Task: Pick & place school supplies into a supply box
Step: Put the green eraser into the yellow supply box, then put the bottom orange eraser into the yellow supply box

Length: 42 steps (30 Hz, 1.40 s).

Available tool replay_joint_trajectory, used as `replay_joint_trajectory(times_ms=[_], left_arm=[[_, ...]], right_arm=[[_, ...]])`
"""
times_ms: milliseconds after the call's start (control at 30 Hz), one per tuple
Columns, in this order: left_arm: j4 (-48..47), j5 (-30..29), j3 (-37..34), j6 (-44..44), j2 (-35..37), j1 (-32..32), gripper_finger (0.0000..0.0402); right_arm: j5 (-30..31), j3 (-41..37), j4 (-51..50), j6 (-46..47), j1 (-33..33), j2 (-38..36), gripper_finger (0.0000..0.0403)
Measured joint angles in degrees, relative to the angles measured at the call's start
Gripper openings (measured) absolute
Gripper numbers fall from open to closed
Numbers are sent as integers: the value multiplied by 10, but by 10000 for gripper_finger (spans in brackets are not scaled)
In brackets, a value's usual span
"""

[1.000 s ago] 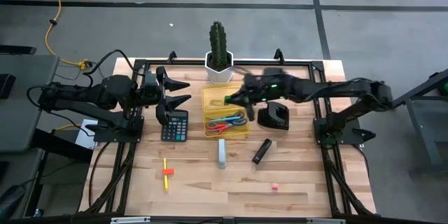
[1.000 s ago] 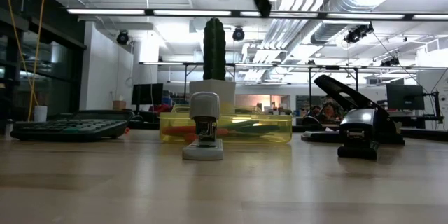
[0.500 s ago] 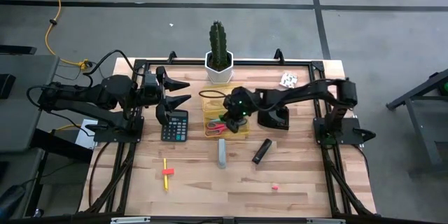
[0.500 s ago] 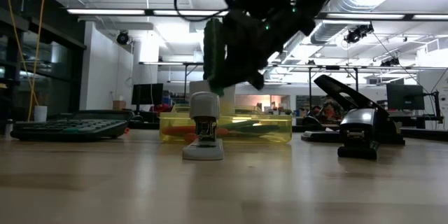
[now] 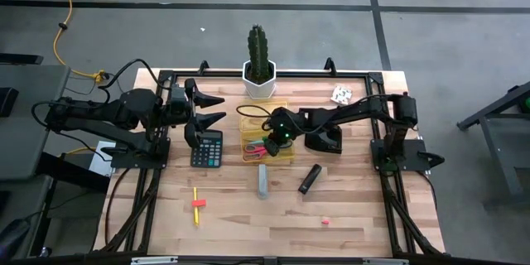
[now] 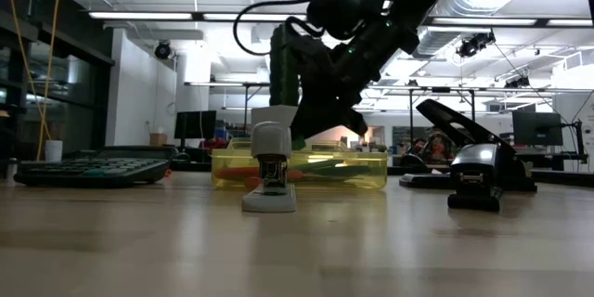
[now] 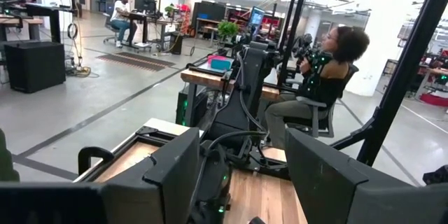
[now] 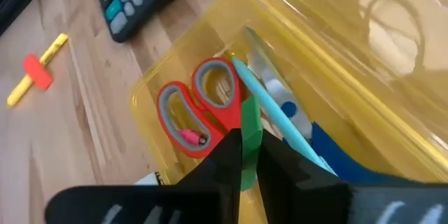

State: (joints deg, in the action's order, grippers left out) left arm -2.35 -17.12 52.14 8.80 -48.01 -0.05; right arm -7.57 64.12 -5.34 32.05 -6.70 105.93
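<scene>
The translucent yellow supply box (image 5: 267, 132) lies mid-table in front of the cactus pot. It holds red-handled scissors (image 8: 203, 105), a teal pen (image 8: 269, 108) and blue-handled scissors (image 8: 336, 150). My right gripper (image 5: 277, 137) hangs low over the box's near half (image 6: 311, 125), shut on a small green eraser (image 8: 250, 129). A yellow pen with an orange clip (image 5: 197, 205) and a pink eraser (image 5: 325, 221) lie on the near part of the table. A white piece (image 5: 340, 93) lies far right. My left gripper (image 5: 207, 109) waits open at the table's left, above the calculator. My right gripper pinches the green eraser (image 8: 250, 140) between its two fingers (image 8: 227, 157), coming from above and slanting down into the box. The eraser is being lowered. Its free end (image 8: 248, 108) sticks out past the fingertips, just over the red scissors' handles.
A black calculator (image 5: 207, 147) sits left of the box and a black hole punch (image 5: 325, 139) right of it. A grey stapler (image 5: 262, 180) and a black marker-like object (image 5: 310, 178) lie nearer. The white cactus pot (image 5: 258, 83) stands behind the box. A seated person (image 7: 315, 84) shows beyond the table.
My right gripper has come down from high above the table to just over the box, moving slightly toward the near edge, while the arm folded in. It has stayed shut on the green eraser.
</scene>
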Motion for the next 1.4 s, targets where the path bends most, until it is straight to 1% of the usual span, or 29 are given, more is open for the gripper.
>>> replay_joint_trajectory(times_ms=[100,167,233,333,433,500,567,667,767,900,1000,1133,1233,1300,1400], left_arm=[[0,0,0,0,0,0,200],[0,0,0,0,0,0,200],[0,0,0,0,0,0,200],[0,0,0,0,0,0,200],[-2,0,0,0,0,0,200],[-8,0,0,0,0,0,200],[-12,0,0,0,0,0,200],[-13,0,0,0,0,0,200],[-13,0,0,0,0,0,200],[-13,-2,0,0,0,0,200],[-13,-2,0,0,0,0,200],[-13,-2,0,1,0,0,200],[-13,-2,0,2,0,0,200],[-13,-2,0,5,0,0,200],[-13,-2,0,11,0,0,200]], right_arm=[[0,0,-2,17,0,0,31],[0,0,-1,25,0,0,44],[0,0,0,31,0,0,69],[0,0,0,39,0,0,116],[-8,0,-2,19,-4,-9,161],[-28,0,-1,-5,-9,-26,182],[-31,0,-6,-28,-12,-53,194],[-15,0,-23,-75,-14,-97,199],[-18,0,-29,-101,-14,-131,200],[-21,0,-32,-111,-9,-140,200],[-19,-1,-36,-112,4,-116,200],[-15,-3,-51,-112,23,-52,200],[-1,-3,-51,-81,29,-11,200],[4,-3,-56,-63,29,5,200],[5,-3,-47,-60,29,6,200]])
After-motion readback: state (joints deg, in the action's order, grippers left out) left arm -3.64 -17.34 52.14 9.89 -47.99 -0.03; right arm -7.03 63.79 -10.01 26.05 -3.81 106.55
